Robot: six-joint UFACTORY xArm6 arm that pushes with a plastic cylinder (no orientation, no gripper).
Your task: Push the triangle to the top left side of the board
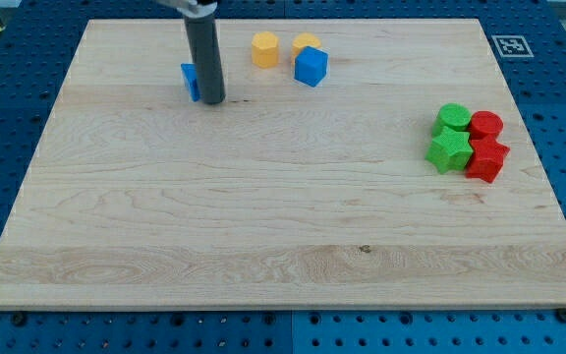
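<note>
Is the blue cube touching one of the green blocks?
No, the blue cube sits near the view's top beside a yellow block, far from the green blocks at the view's right.

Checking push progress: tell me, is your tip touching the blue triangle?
Cannot tell: in the camera view my tip stands at the blue triangle's right side and overlaps it, hiding any contact or gap.

You're looking at a pale wooden board (263, 216), smooth and matt with visible grain; the rod (204, 59) is dark, faintly sheened metal; the blue block (190, 81) beside it looks like matt plastic.
</note>
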